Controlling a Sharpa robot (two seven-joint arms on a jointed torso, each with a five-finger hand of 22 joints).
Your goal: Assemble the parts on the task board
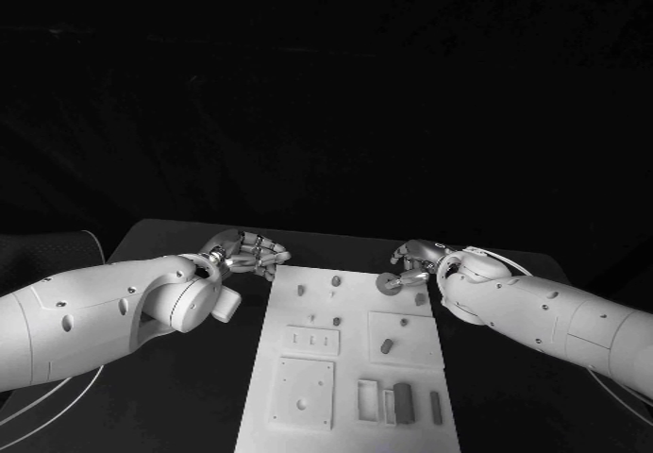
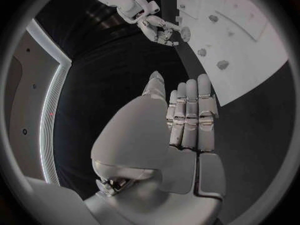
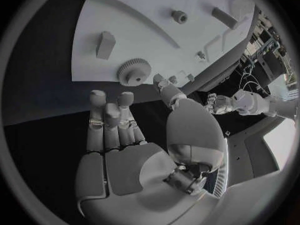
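In the head view, your task board [image 1: 351,363] lies lengthwise down the middle of the black bench [image 1: 177,396], running from frame centre to the bottom edge. Your left hand [image 1: 248,255] sits just off the board's upper left corner, over the bench, fingers curled in; you cannot tell from here whether anything is inside them. Your right hand [image 1: 415,260] is at the board's upper right edge, fingers bent toward a small round gear [image 1: 388,283] that lies on the board right at its fingertips; contact cannot be judged here. Small dark parts dot the board: a peg [image 1: 336,280] near the top, a slanted piece [image 1: 387,345] in the right middle panel, and an upright block [image 1: 403,398] near the bottom.

In the left wrist view, your left hand [image 2: 187,117] fills the centre with fingers straight and pressed side by side, nothing in them, over dark bench. The board [image 2: 250,45] is at upper right, the right hand [image 2: 164,31] at its edge.

In the right wrist view, your right hand [image 3: 119,130] is spread and empty, its fingertips just short of the gear [image 3: 133,71], which lies flat on the board's [image 3: 156,40] near edge. A block [image 3: 105,44] stands at upper left, a round peg [image 3: 179,16] toward top centre. The left hand [image 3: 222,102] is at the right.
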